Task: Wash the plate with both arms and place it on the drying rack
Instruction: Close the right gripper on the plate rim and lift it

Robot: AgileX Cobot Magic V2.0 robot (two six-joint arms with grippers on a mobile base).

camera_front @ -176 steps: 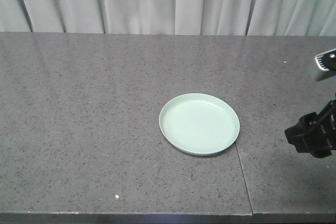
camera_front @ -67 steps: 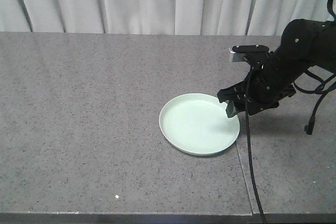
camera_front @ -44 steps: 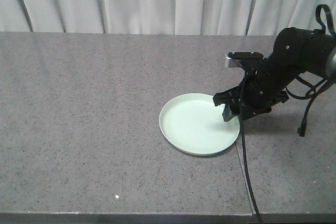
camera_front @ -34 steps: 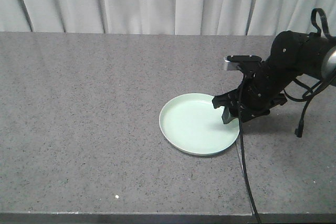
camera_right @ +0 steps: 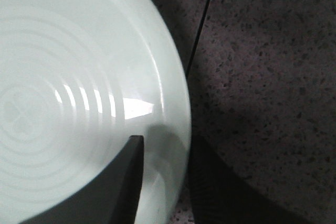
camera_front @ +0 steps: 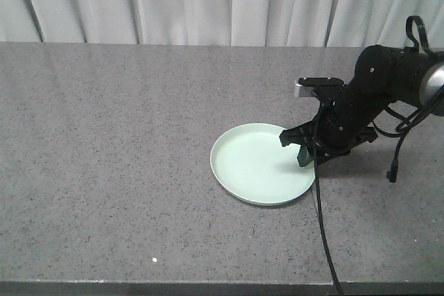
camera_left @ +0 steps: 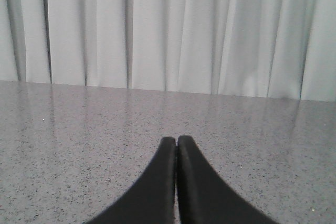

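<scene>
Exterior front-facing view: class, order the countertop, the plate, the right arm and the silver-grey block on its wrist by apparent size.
1. The countertop, largest by far.
2 and 3. The right arm and the plate cover similar areas; the frame edge cuts the arm, so unranked.
4. The silver-grey block, smallest.

The grey stone counter [camera_front: 125,171] (dark-flecked, faintly glossy) carries the mint-green plate [camera_front: 260,164], lying flat.
</scene>
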